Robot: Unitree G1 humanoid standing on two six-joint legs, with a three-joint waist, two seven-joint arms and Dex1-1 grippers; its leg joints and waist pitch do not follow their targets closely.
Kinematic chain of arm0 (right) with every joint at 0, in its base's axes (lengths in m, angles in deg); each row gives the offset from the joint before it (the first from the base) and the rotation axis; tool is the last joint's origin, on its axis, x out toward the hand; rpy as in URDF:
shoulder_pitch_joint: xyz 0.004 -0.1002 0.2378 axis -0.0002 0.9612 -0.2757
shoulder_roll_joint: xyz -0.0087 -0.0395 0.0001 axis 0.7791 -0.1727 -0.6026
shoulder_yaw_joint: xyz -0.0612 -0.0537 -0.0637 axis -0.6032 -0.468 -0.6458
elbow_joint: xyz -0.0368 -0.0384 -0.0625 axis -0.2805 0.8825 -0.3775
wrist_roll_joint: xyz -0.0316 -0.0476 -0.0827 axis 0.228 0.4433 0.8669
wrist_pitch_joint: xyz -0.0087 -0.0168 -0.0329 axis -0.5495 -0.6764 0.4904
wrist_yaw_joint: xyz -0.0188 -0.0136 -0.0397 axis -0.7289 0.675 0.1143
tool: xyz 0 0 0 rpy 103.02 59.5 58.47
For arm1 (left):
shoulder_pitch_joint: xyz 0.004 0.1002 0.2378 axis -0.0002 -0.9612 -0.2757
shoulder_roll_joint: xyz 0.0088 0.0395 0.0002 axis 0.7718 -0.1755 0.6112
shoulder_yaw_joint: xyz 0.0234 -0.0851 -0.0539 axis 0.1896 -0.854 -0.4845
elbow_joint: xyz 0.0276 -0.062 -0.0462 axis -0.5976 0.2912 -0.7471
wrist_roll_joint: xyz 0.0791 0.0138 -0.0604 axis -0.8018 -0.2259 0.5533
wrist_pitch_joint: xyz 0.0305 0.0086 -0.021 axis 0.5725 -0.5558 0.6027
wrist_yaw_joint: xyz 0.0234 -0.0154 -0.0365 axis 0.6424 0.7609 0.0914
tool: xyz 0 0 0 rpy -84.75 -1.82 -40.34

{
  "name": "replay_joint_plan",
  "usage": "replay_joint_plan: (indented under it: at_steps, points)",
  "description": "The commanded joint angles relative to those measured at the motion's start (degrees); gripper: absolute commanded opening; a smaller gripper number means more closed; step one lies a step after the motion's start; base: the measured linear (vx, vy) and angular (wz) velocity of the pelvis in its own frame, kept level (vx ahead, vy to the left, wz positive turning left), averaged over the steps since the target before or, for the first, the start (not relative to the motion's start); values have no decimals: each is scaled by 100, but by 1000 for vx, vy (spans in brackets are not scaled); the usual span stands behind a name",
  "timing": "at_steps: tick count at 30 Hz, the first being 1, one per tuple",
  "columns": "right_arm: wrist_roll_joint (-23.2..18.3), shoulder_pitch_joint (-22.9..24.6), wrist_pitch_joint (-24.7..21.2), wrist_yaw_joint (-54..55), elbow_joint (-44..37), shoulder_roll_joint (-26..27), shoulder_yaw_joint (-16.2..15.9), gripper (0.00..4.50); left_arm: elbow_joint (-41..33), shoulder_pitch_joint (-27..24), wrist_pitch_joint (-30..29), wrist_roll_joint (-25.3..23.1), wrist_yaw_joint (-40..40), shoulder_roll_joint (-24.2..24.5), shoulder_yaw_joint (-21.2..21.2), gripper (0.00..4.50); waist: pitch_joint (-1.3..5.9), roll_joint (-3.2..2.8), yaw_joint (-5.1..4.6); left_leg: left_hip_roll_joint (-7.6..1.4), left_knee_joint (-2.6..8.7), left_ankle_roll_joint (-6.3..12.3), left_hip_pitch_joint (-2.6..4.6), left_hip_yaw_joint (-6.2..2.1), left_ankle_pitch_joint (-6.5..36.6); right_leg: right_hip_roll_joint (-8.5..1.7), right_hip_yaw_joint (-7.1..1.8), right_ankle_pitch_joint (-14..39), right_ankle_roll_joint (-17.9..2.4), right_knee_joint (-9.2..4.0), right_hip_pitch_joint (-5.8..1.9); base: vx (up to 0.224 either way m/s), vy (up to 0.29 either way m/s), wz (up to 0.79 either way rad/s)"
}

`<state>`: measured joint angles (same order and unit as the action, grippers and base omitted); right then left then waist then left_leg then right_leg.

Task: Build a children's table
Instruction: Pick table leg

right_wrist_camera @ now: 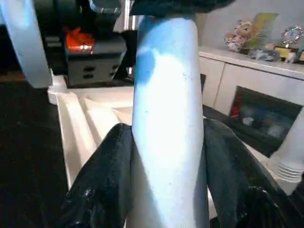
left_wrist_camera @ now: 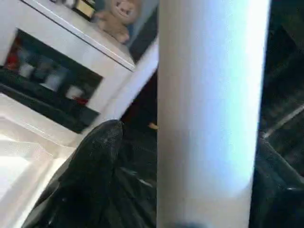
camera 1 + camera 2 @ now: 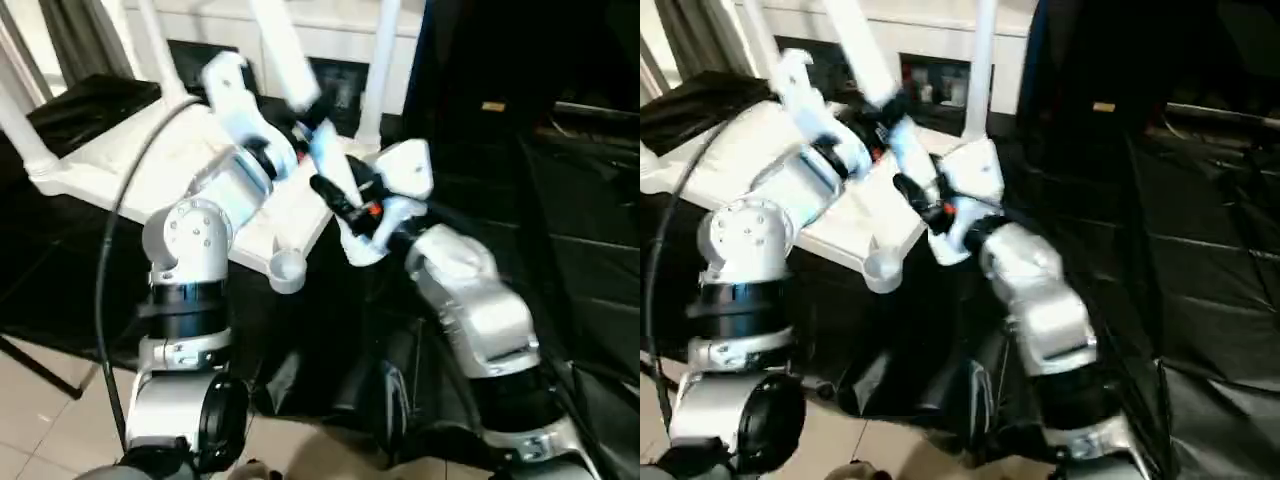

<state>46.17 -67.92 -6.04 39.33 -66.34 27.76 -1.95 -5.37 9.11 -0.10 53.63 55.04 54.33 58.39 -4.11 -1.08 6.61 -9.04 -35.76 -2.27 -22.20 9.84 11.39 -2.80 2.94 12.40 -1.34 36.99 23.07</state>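
Now we have the loose white leg [image 1: 166,128] gripped in our right hand above the upturned table top [image 3: 120,165], which lies ribbed side up on the black-draped table [image 3: 560,230]. Our right gripper [image 1: 166,156] has its jaws closed around the tube — a black finger pressed to each side. Our left gripper [image 2: 156,156] is closing on the same leg higher up; one finger [image 2: 95,161] sits beside the tube, but it isn't clamped yet. Three legs [image 3: 380,60] stand seated in their sockets, and the near corner socket [image 3: 288,268] is empty. Hollow plastic — light, stiff, smooth, likely slippery; we would grip near the thick end.
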Motion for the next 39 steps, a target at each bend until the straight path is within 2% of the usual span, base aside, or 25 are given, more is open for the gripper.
replay_joint_plan:
  at_steps: [1, 3, 7, 8, 11, 15, 20, 22, 23, 24, 25, 26, 27, 29, 30, 31, 32, 33, 35, 36, 37, 38, 39]
  points:
    - [209, -29, 331, 253, -4, 36, 8, 180, 209, 53, 206, -146, 387, -42, -280, 319, 480, -53, 15, -340, 367, 70, 53, -197, 272, -534, -314, -290, -1114, -398, -388, 0, 0, 0]
    - [288, -62, 444, 386, 78, 81, 13, 180, 243, 50, 233, -96, 432, -107, -313, 293, 487, -52, 12, -337, 363, 74, 54, -194, 319, -544, -317, -293, -1141, -403, -388, 0, 0, 0]
    - [436, -99, 584, 490, 192, 97, -79, 180, 214, 14, 188, -66, 432, -129, -248, 274, 487, -59, 20, -349, 365, 113, 60, -203, 338, -544, -316, -356, -1167, -386, -388, 0, 0, 0]
    - [514, -92, 658, 510, 232, 95, -144, 180, 182, -4, 102, 2, 398, -129, -220, 250, 489, -55, 24, -349, 362, 125, 60, -199, 322, -551, -316, -397, -1181, -383, -383, 0, 0, 0]
    - [569, -88, 733, 520, 276, 112, -170, 180, 137, -23, 75, 39, 353, -127, -181, 239, 482, -59, 20, -346, 362, 141, 59, -198, 358, -553, -317, -346, -1204, -386, -389, 0, 0, 0]
    - [614, -116, 827, 548, 352, 141, -185, 180, 82, -57, 42, 77, 325, -109, -131, 192, 478, -62, 15, -353, 368, 145, 65, -199, 407, -545, -315, -339, -1214, -388, -382, 0, 0, 0]
    - [576, -130, 908, 469, 393, 143, -171, 180, 49, -93, -18, 169, 171, -4, -127, 179, 478, -76, 9, -352, 369, 143, 67, -199, 416, -543, -316, -312, -1196, -386, -381, 0, 0, 0]
    - [449, -113, 900, 346, 357, 156, -144, 250, 55, -85, -49, 211, 89, 57, -140, 178, 481, -75, 7, -355, 370, 140, 75, -200, 422, -539, -314, -345, -1211, -379, -377, 0, 0, 0]
    - [393, -102, 885, 294, 333, 160, -127, 250, 57, -80, -67, 231, 40, 88, -141, 178, 482, -76, 1, -356, 371, 145, 71, -198, 418, -536, -315, -369, -1214, -375, -379, 0, 0, 0]
    - [145, -85, 749, 167, 290, 198, -20, 257, 48, -78, -108, 216, -121, 203, -63, 178, 479, -65, -2, -358, 370, 163, 70, -195, 440, -545, -320, -375, -1210, -379, -379, 0, 0, 0]
    - [-605, -66, 255, -227, 112, 273, 289, 257, 7, -71, -299, 242, -536, 464, 122, 178, 474, -77, -2, -345, 379, 246, 74, -196, 490, -545, -325, -322, -1190, -384, -388, 0, 0, 0]
    - [-617, -65, 247, -234, 109, 273, 294, 257, 6, -71, -303, 243, -543, 468, 125, 178, 486, -98, 1, -368, 380, 274, 88, -211, 485, -549, -320, -297, -1177, -367, -375, 0, 0, 0]
    - [-875, -73, 27, -384, 21, 251, 399, 278, -23, -68, -406, 282, -742, 580, 202, 178, 476, -90, -7, -369, 383, 289, 94, -205, 452, -532, -317, -317, -1180, -379, -370, 0, 0, 0]
    - [-1732, -156, -1046, -1069, -229, -114, 698, 292, -187, -46, -777, 382, -1758, 1172, 669, 178, 481, -94, 3, -361, 379, 294, 103, -204, 376, -524, -313, -397, -1225, -363, -371, 0, 0, 0]
    - [-1919, -171, -1337, -1225, -266, -219, 749, 295, -226, -35, -837, 398, -1948, 1293, 755, 178, 490, -131, 28, -385, 378, 261, 119, -204, 317, -521, -315, -402, -1236, -342, -346, 0, 0, 0]
    - [-1933, -172, -1358, -1236, -269, -226, 752, 296, -229, -35, -842, 399, -1962, 1301, 761, 178, 490, -131, 28, -385, 378, 261, 119, -204, 317, -521, -315, -402, -1236, -342, -346, 0, 0, 0]
    - [-2327, -177, -1850, -1649, -333, -478, 797, 296, -331, 23, -1049, 715, -2347, 1428, 743, 178, 481, -99, 43, -370, 376, 168, 113, -187, 370, -534, -312, -415, -1327, -356, -370, 0, 0, 0]
    - [-2363, -177, -1892, -1685, -339, -500, 800, 296, -341, 29, -1069, 750, -2379, 1434, 735, 177, 483, -104, 61, -356, 370, 154, 104, -185, 352, -542, -311, -434, -1364, -342, -387, 0, 0, 0]
    - [-2811, -191, -2444, -2050, -332, -747, 862, 296, -422, 145, -1266, 1163, -2769, 1512, 590, 177, 481, -95, 78, -354, 369, 116, 85, -181, 374, -558, -309, -388, -1410, -349, -391, 0, 0, 0]
    - [-2864, -198, -2526, -2062, -323, -770, 880, 296, -425, 159, -1276, 1182, -2856, 1545, 603, 177, 485, -68, 94, -353, 367, 120, 84, -177, 373, -576, -309, -300, -1429, -359, -393, 0, 0, 0]
    - [-2896, -202, -2576, -2069, -317, -784, 892, 296, -427, 167, -1282, 1193, -2908, 1565, 610, 177, 478, -71, 93, -352, 370, 118, 80, -175, 375, -572, -310, -232, -1420, -376, -388, 0, 0, 0]
    - [-3181, -279, -3030, -2057, -246, -852, 1027, 296, -381, 231, -1384, 1397, -3395, 1688, 595, 177, 473, -60, 96, -356, 374, 95, 86, -169, 393, -571, -309, -102, -1382, -389, -373, 0, 0, 0]
    - [-3181, -279, -3030, -2057, -246, -852, 1027, 296, -381, 231, -1384, 1397, -3395, 1688, 595, 177, 477, -54, 103, -343, 378, 91, 83, -174, 385, -575, -304, 60, -1340, -392, -391, 0, 0, 0]
